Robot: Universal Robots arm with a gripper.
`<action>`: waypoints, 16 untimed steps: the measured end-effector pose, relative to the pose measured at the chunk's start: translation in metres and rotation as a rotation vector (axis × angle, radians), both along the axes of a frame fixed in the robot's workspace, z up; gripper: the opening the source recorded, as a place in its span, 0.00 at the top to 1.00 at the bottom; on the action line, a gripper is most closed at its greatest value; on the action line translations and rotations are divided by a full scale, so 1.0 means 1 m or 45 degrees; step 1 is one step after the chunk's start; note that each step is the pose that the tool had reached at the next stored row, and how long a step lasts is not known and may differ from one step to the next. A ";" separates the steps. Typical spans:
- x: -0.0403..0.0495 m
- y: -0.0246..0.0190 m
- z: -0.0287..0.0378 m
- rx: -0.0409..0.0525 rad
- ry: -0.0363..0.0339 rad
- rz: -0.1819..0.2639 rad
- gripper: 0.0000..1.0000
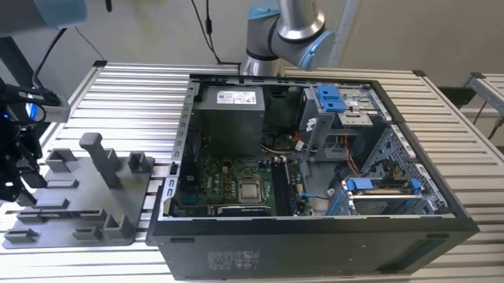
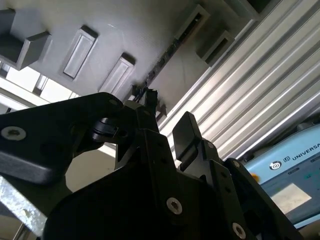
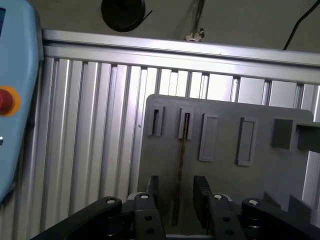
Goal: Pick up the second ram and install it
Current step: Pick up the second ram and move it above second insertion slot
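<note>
The second ram point(image 3: 181, 155) is edge-on, just a thin line, its lower end lost behind the gripper point(image 3: 176, 182).

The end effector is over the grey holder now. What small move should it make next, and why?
Probably lower it straight down a little, fingers open. In the first wrist view the end effector is centred over the second ram, which stands on edge in the grey holder, with one finger either side and neither touching it.

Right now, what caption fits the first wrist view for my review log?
Open gripper straddles the second ram, which stands on edge in the grey holder tray.
</note>
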State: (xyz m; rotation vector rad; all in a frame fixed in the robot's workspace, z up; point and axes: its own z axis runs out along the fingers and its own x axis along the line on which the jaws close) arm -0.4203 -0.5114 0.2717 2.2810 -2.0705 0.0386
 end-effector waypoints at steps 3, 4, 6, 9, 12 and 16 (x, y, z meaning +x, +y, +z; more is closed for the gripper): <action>0.0000 0.0000 -0.0009 -0.001 -0.0001 0.000 0.58; 0.0000 0.0000 -0.0011 -0.001 -0.0001 0.000 0.58; 0.0000 0.0000 -0.0018 -0.002 -0.0001 0.000 0.58; 0.0000 0.0000 -0.0031 -0.002 -0.0002 0.000 0.58; 0.0000 0.0000 -0.0048 -0.005 -0.0002 0.000 0.58; 0.0000 0.0000 -0.0075 -0.007 -0.0001 0.000 0.58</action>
